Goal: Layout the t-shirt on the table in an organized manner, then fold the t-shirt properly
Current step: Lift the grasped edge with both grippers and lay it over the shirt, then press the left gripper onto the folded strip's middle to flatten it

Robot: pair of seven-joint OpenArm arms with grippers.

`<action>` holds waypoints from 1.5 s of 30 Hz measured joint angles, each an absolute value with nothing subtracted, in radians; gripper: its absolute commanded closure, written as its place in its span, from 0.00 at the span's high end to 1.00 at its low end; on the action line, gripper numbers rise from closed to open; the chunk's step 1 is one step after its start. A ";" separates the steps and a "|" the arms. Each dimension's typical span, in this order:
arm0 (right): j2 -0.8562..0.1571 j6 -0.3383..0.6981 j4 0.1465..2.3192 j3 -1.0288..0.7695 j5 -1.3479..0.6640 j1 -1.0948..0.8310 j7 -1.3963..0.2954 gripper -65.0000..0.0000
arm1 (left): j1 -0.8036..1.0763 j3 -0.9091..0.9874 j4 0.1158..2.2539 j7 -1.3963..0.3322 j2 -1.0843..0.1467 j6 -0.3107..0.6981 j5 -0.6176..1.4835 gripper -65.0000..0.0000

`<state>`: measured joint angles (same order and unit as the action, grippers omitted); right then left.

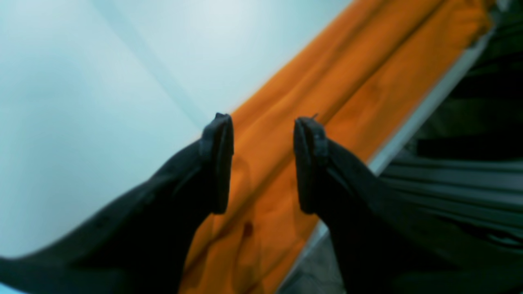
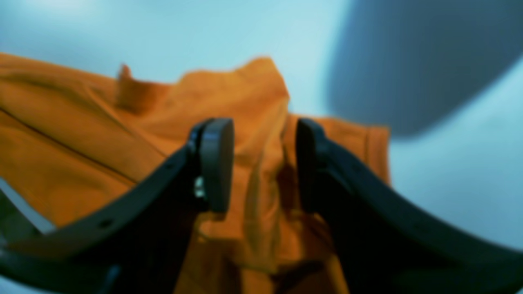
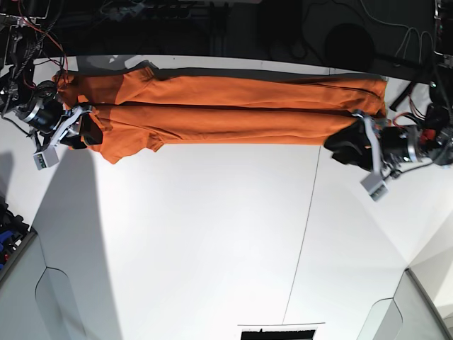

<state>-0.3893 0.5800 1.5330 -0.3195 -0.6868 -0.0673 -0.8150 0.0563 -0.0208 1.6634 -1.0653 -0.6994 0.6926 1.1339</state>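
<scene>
The orange t-shirt lies stretched in a long, lengthwise-folded band along the far edge of the white table. My left gripper is at the band's right end. In the left wrist view it is open well above the shirt, with nothing between the pads. My right gripper is at the shirt's left end by a sleeve. In the right wrist view it is open, with a raised ridge of the shirt below the fingers. The neck tag is hidden.
The table's far edge runs right beside the shirt, with dark equipment and cables behind it. A thin dark seam crosses the tabletop. A dark object sits at the front edge, and blue items at the left.
</scene>
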 measured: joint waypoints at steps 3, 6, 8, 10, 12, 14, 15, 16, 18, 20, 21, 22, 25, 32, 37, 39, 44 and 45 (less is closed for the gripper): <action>-0.376 0.579 1.505 -0.318 -0.685 -0.069 -0.809 0.39 | 0.085 -0.035 1.662 -1.066 -0.632 0.693 1.115 0.42; -0.364 0.579 1.480 -0.318 -0.689 -0.068 -0.802 0.39 | 0.106 -0.056 1.662 -1.065 -0.576 0.693 1.110 0.42; -0.363 0.578 1.468 -0.310 -0.696 -0.068 -0.789 0.39 | 0.115 -0.074 1.662 -1.066 -0.543 0.693 1.095 0.42; -0.366 0.578 1.468 -0.305 -0.695 -0.067 -0.790 0.37 | 0.116 -0.093 1.662 -1.055 -0.516 0.692 1.063 0.42; -0.365 0.578 1.467 -0.303 -0.713 -0.067 -0.791 0.27 | 0.116 -0.104 1.662 -1.028 -0.496 0.692 1.029 0.42; -0.365 0.578 1.466 -0.302 -0.727 -0.067 -0.797 0.17 | 0.115 -0.111 1.662 -1.023 -0.479 0.692 1.016 0.42; -0.365 0.578 1.466 -0.302 -0.729 -0.067 -0.797 0.14 | 0.116 -0.113 1.662 -1.023 -0.468 0.692 1.013 0.42; -0.365 0.578 1.466 -0.302 -0.730 -0.066 -0.797 0.12 | 0.116 -0.113 1.662 -1.023 -0.460 0.692 1.014 0.42; -0.365 0.578 1.466 -0.302 -0.728 -0.057 -0.801 0.12 | 0.116 -0.114 1.662 -1.023 -0.451 0.692 1.014 0.42; -0.365 0.578 1.466 -0.302 -0.729 -0.049 -0.800 0.11 | 0.116 -0.115 1.662 -1.019 -0.443 0.692 1.012 0.42; -0.365 0.578 1.466 -0.302 -0.729 -0.044 -0.800 0.08 | 0.116 -0.115 1.661 -1.018 -0.436 0.692 1.009 0.42; -0.365 0.578 1.466 -0.302 -0.728 -0.038 -0.800 0.04 | 0.116 -0.115 1.658 -1.016 -0.426 0.692 1.007 0.42; -0.365 0.578 1.466 -0.302 -0.729 -0.028 -0.805 0.00 | 0.116 -0.117 1.626 -1.001 -0.393 0.692 1.007 0.42; -0.365 0.579 1.478 -0.302 -0.772 -0.025 -0.901 0.00 | 0.110 -0.117 1.511 -0.969 -0.341 0.693 1.004 0.42; -0.366 0.580 1.576 -0.302 -0.791 -0.076 -0.918 0.00 | 0.099 -0.116 1.446 -0.913 -0.324 0.708 0.984 0.42; -0.366 0.583 1.618 -0.302 -0.790 -0.110 -0.924 0.00 | 0.090 -0.114 1.423 -0.904 -0.321 0.713 0.986 0.42; -0.366 0.583 1.711 -0.302 -0.789 -0.181 -0.922 0.00 | 0.049 -0.115 1.380 -0.900 -0.318 0.716 0.984 0.42; -0.366 0.583 1.721 -0.302 -0.789 -0.196 -0.922 0.00 | 0.049 -0.115 1.380 -0.900 -0.318 0.716 0.981 0.42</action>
<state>-0.3656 0.5831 1.7214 -0.3023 -0.7891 -0.1963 -0.9218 0.0490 -0.1154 1.3804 -0.9001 -0.3183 0.7158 0.9806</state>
